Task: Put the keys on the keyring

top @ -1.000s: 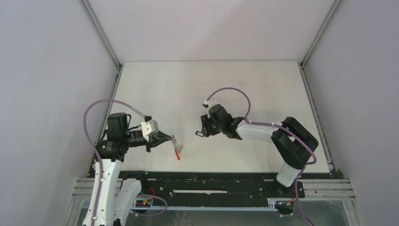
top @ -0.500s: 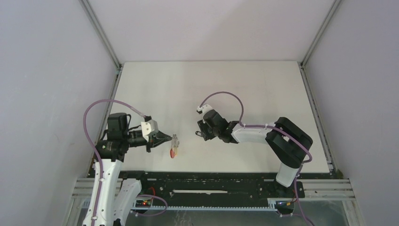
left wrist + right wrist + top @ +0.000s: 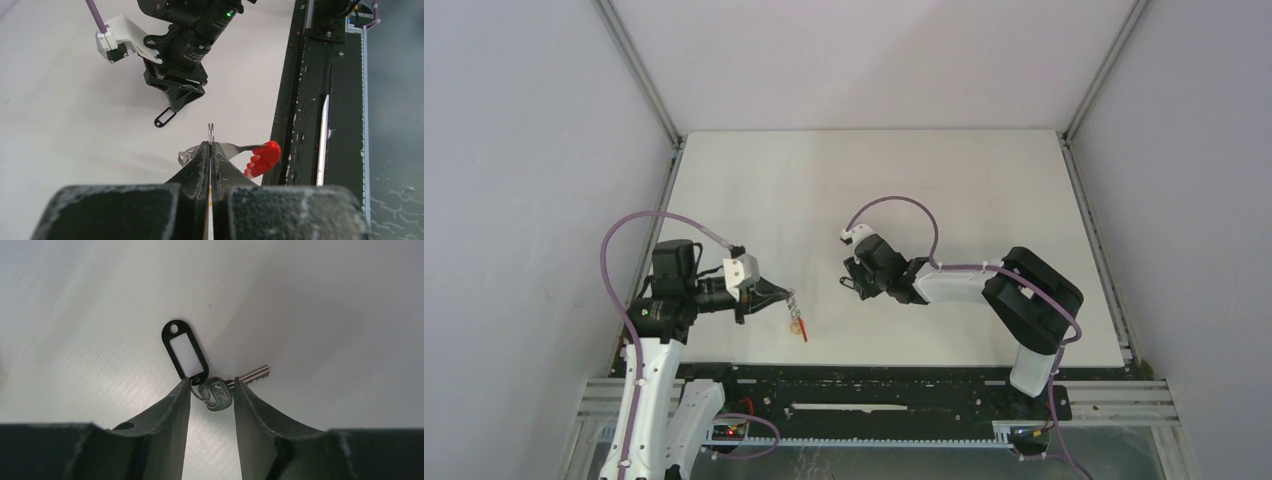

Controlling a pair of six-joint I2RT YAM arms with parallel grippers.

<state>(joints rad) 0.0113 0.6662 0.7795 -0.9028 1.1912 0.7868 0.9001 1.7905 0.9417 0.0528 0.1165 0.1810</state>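
- Keyring (image 3: 797,318): held over the near-left part of the bench (image 3: 874,170). The left pincer (image 3: 210,146) is pressed together on a wire ring (image 3: 211,131), and the red band (image 3: 261,156) sticks out to its right.
- Black-tag key (image 3: 216,395): flat on the bench mid-scene, its head between the spread fingers of the right pincer (image 3: 212,390).
- Step in hand, by my reading: picking up this key. Next it needs a firm pinch on the head, a lift, then a carry left to the ring.
- Yellow-tag key: possibly the silver bit (image 3: 186,157) beside the left fingers; too unclear.
- No container shows.

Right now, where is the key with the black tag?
The black-tagged key lies on the table between the right arm's fingers, in the right wrist view.
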